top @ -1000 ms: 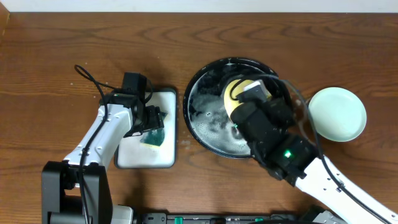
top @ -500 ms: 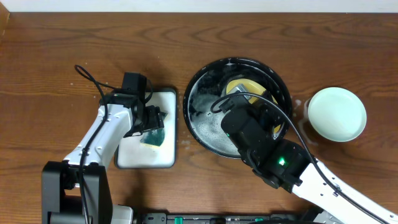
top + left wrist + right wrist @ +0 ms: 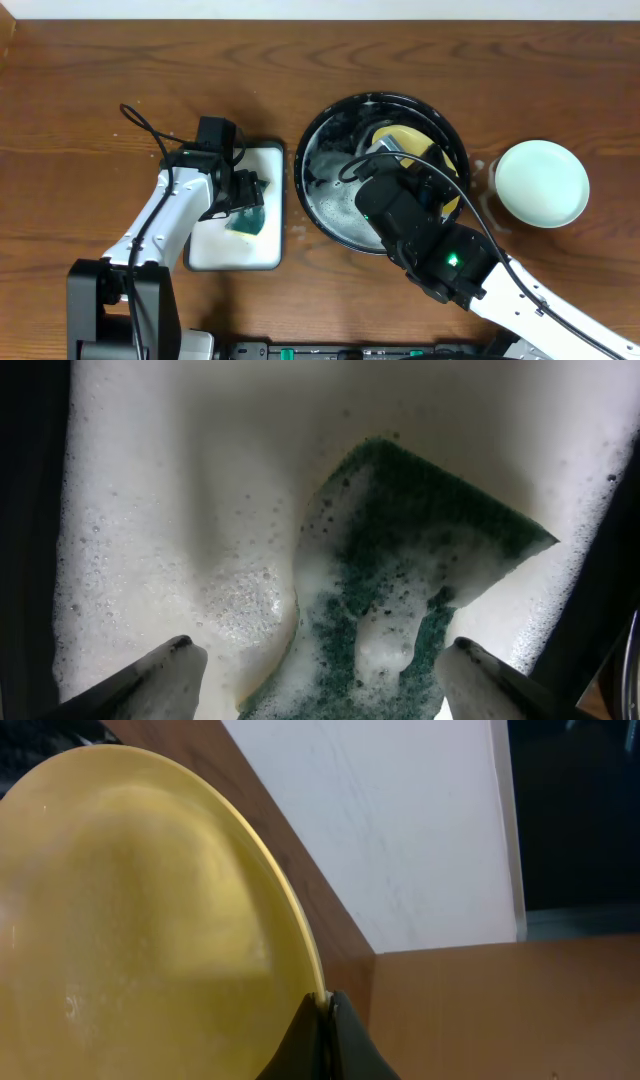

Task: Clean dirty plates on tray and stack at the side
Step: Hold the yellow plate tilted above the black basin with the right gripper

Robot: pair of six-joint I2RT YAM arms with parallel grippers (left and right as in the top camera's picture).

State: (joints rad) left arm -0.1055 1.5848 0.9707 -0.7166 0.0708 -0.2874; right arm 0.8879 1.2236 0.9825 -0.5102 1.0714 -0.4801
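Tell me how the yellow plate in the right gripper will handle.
Probably slippery: the yellow plate looks wet, above the round black tub. Likely stiff: no sag though the right gripper pinches only its rim. It may pivot there.

The left arm (image 3: 158,222) rises from its base behind the gripper, its white link slanting up to the black left wrist (image 3: 215,140), which bends downward. The left gripper (image 3: 320,660) points straight down, jaws spread wide, both fingertips (image 3: 175,660) coated in foam. The right arm (image 3: 530,290) slants in from behind its gripper and ends in the bulky black right wrist (image 3: 420,225), where a green light glows. The right gripper (image 3: 325,1010) is pinched tight on the rim of the yellow plate (image 3: 130,920), which is tilted and spreads to the left of the closed fingers.
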